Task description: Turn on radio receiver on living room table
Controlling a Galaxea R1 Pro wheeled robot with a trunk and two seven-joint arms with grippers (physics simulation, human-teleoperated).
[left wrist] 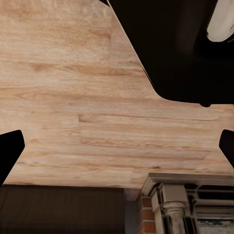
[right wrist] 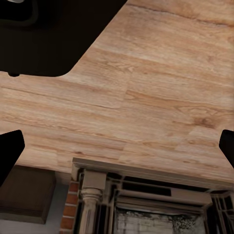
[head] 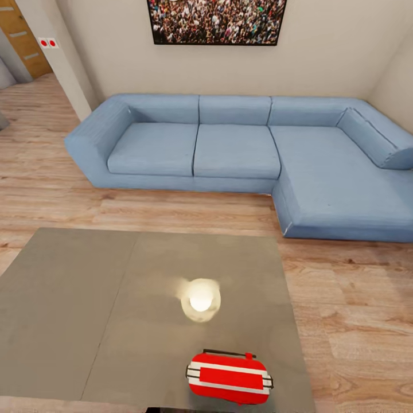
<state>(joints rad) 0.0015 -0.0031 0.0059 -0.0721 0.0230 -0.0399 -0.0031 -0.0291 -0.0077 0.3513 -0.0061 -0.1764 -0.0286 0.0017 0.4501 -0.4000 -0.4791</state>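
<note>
radio receiver (head: pixel 229 377) sits near table (head: pixel 69 310) front edge | untouched so far, switch-on still to do | both hands (left wrist: pixel 117 146) (right wrist: pixel 117 146) released, over plank floor (left wrist: pixel 73 97)

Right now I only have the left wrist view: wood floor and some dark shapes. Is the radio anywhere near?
Observer: Yes. On the head view the radio receiver lies on the grey table, near its close edge and toward its right side.
Operator: Anything else on that table?
Observer: A bright lamp reflection shines on the glossy top just beyond the radio.
Operator: And what's past the table?
Observer: A blue L-shaped sofa against the far wall, under a crowd picture.
Operator: What does the right wrist see?
Observer: Plank floor and a brick fireplace with pale columns; the right fingers stand wide apart, holding nothing.
</note>
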